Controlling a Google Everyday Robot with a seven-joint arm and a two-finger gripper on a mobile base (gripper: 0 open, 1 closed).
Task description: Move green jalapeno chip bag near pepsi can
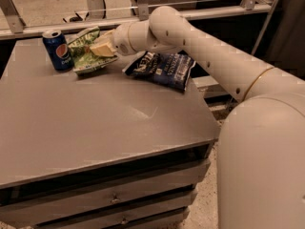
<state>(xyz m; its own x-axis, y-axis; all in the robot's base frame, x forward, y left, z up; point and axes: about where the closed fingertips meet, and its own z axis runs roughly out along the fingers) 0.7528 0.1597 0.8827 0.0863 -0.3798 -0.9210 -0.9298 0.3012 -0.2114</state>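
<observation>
The green jalapeno chip bag (82, 56) is crumpled at the table's back left, right beside the pepsi can (57, 49), which stands upright just to its left. My gripper (99, 47) is over the bag's right part and is letting go of it. The bag's lower edge rests on or just above the tabletop. The arm reaches in from the right across the back of the table.
A dark blue Kettle chip bag (161, 68) lies flat at the back right, under the arm. The grey table (95, 128) has drawers below its front edge. A railing (71, 23) runs behind the table. The robot's body fills the right side.
</observation>
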